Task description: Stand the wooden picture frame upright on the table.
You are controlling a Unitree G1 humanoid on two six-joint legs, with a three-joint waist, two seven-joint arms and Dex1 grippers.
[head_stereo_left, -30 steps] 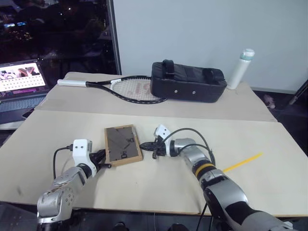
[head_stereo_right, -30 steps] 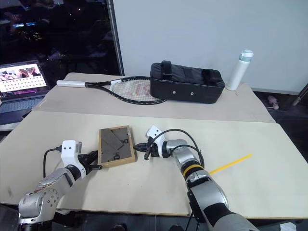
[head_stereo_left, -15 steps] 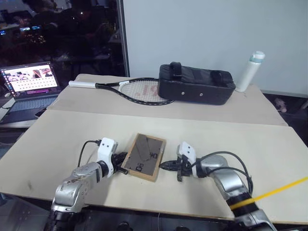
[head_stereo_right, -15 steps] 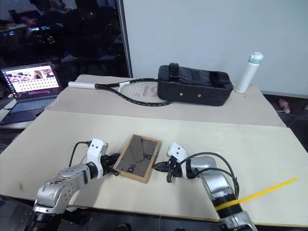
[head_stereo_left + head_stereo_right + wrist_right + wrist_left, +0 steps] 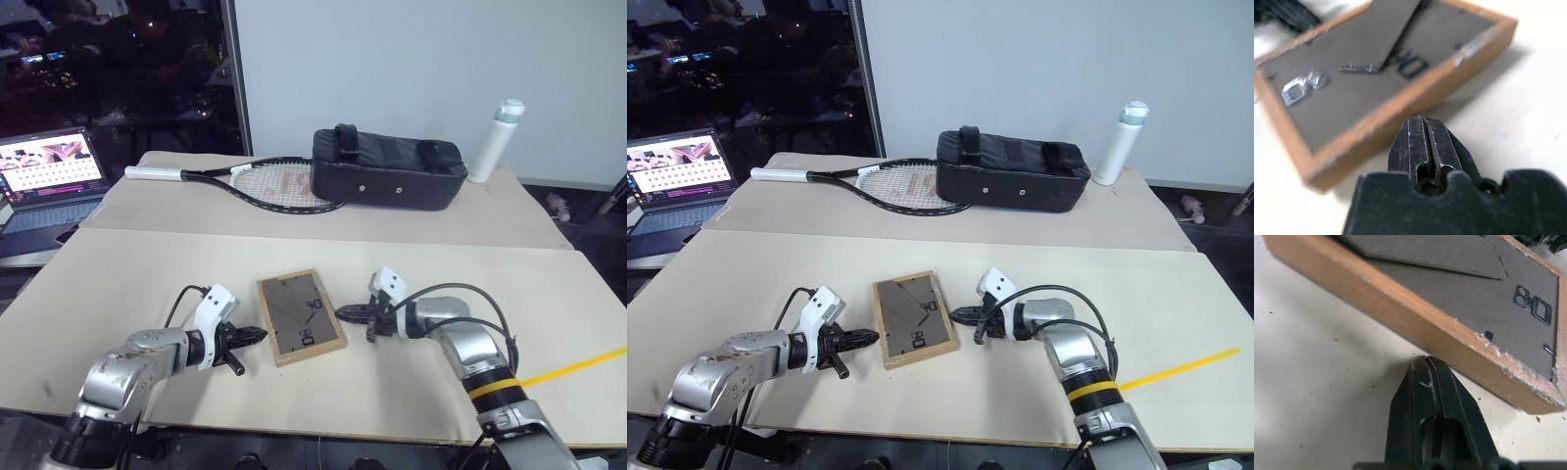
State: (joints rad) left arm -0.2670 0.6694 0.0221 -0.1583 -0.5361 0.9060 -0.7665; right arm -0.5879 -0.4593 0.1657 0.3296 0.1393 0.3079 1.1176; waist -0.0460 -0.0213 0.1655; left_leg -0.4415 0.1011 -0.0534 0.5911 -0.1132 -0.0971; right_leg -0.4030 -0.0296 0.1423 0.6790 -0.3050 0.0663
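Note:
The wooden picture frame [image 5: 300,318] lies flat, back side up, near the front of the table [image 5: 147,274]; its grey-brown back with metal clips and folded stand shows [image 5: 1484,293]. My left gripper [image 5: 257,335] is shut, its tip at the frame's left edge, close against the wood [image 5: 1422,360]. On the opposite side my right gripper [image 5: 344,313] is shut too, its tip at the frame's right edge [image 5: 1418,120]. Neither holds anything.
A second table behind carries a tennis racket [image 5: 257,182], a black bag [image 5: 385,168] and a white bottle [image 5: 492,140]. A laptop [image 5: 49,174] stands at far left. A yellow strip [image 5: 573,365] lies at the right front.
The frame has turned on the table and lies slanted to the table edge. Both shut grippers stay at its sides; the right one has shifted right. The camera view has shifted as well.

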